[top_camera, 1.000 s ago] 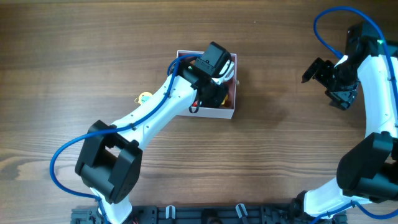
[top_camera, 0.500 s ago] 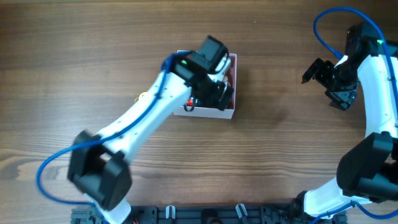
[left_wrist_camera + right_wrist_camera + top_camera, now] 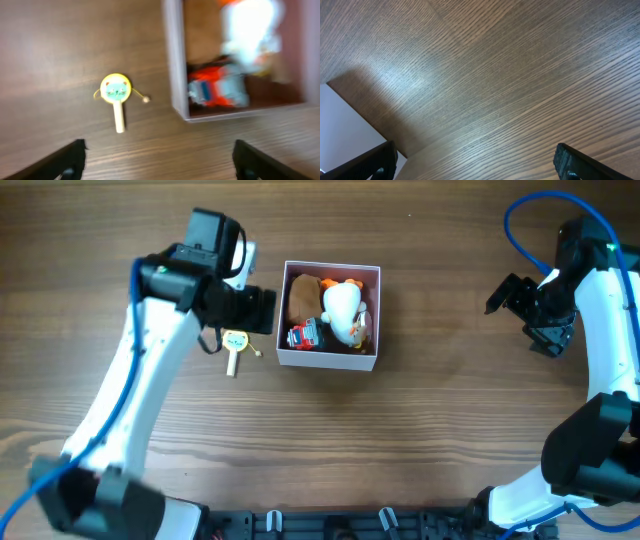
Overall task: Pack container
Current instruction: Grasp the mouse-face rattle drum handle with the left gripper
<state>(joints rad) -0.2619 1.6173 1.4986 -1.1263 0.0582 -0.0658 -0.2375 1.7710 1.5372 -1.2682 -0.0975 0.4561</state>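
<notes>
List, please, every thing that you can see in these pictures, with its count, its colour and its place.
container: 1, white walls and pink inside, near the middle of the table, open on top
brown plush toy: 1, brown, inside the container, back left
white plush toy: 1, white with orange parts, inside the container, right of the brown one
small red toy: 1, red with blue-grey, inside the container, front left; its kind is unclear
rattle drum: 1, yellow with a teal cat face and a pale handle, on the table left of the container, apart from it
table: 1, brown wood, under everything
left gripper: 1, black, open, above the rattle drum and the container's left wall
right gripper: 1, black, open, far right, over bare table
</notes>
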